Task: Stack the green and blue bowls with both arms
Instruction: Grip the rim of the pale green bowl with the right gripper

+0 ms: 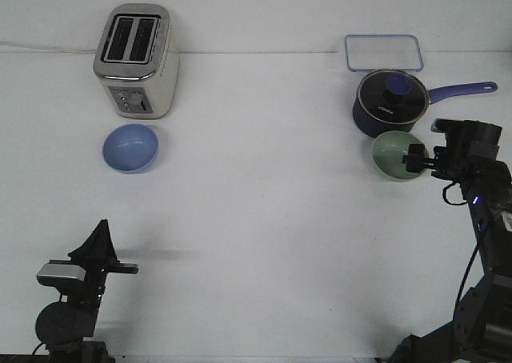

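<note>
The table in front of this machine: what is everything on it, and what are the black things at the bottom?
toaster: one, silver and cream, far left of the table.
blue bowl: one, soft blue, just in front of the toaster.
saucepan: one, dark navy with a lid and long blue handle, far right.
clear container: one, transparent with a blue rim, behind the saucepan.
green bowl: one, pale green, in front of the saucepan.
left gripper: one, black, near left corner, away from the bowls.
right gripper: one, black, at the green bowl's rim; grip unclear.
</note>
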Available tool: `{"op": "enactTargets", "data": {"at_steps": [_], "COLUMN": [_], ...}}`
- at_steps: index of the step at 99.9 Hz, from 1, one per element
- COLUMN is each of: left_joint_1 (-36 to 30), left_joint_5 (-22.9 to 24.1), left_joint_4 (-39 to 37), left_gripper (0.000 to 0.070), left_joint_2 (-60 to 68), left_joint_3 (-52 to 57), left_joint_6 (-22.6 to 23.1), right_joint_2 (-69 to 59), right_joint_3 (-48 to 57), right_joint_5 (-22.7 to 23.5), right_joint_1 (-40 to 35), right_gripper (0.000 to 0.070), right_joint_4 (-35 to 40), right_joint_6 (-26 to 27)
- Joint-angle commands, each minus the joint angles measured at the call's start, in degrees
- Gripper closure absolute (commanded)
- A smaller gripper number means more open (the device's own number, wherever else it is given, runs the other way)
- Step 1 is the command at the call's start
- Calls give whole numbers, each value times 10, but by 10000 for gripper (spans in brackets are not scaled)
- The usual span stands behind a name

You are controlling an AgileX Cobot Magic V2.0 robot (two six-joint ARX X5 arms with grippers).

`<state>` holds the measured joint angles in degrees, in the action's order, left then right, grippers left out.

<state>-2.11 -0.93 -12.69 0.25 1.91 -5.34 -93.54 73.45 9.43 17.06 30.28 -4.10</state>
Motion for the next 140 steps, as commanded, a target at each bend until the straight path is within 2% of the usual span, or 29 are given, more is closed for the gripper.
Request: {"op": "enactTargets", "data": {"at_steps": [1, 87, 93, 114, 140], "left_joint_1": [1, 1, 1, 1, 1], "left_joint_5": [1, 1, 1, 1, 1], "left_joint_4": [-6, -6, -6, -6, -6], "left_gripper": [690, 690, 690, 690, 690], "left_joint_2": [-1, -1, -1, -1, -1], "left_joint_3": [-11, -11, -11, -11, -11], "left_joint_6": [-1, -1, -1, -1, -1], "right_joint_2": [-23, -85, -85, -85, -81], "right_joint_3": [12, 12, 12, 12, 12], "right_joint_5": [3, 13, 13, 13, 28], "right_joint_1": [3, 3, 3, 3, 11], "right_gripper": [173, 189, 260, 696, 700], "right_joint_4": [-7, 0, 0, 0, 4], "right_joint_6": [-4, 2, 3, 2, 14]}}
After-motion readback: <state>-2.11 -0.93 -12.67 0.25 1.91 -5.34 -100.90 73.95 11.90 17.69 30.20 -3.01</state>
